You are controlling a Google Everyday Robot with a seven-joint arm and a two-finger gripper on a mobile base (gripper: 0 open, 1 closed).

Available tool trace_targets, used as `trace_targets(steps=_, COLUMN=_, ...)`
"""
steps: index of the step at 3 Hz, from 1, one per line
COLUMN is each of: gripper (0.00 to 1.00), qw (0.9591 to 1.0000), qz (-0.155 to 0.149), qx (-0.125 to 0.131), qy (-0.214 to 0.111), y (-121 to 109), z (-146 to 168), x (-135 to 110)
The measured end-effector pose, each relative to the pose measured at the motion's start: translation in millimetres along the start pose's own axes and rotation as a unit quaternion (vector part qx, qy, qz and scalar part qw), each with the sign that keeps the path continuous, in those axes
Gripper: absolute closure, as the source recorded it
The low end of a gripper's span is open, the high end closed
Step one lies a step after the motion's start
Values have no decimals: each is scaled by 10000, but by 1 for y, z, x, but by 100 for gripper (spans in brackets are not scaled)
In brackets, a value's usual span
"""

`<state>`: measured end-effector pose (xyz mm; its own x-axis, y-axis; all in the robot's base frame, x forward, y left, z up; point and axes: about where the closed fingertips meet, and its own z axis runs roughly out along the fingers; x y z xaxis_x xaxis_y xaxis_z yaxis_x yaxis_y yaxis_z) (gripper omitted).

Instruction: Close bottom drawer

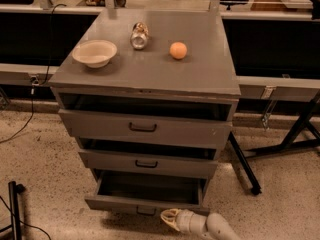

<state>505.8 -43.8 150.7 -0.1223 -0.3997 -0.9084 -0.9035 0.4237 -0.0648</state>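
The bottom drawer [145,191] of the grey cabinet [150,74] stands pulled out, its shallow box showing empty. Its slim front panel [120,204] faces me with the small dark handle [146,211] low at the middle. My gripper [169,219] is at the bottom of the view, just in front of the panel and right of the handle, pointing left on its white arm [212,226]. The middle drawer [147,163] and top drawer [145,127] also stand slightly out.
On the cabinet top are a white bowl [95,52], a lying can [139,35] and an orange [178,50]. A black table leg [245,164] slants down at the right. A dark stand [15,209] is at the lower left. The floor is speckled.
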Motion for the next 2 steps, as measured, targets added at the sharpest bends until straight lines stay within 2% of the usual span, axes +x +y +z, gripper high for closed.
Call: trace_targets(steps=2, gripper=100, qw=9995, qz=-132, qx=195, qy=-234, y=-44, z=9, x=-3)
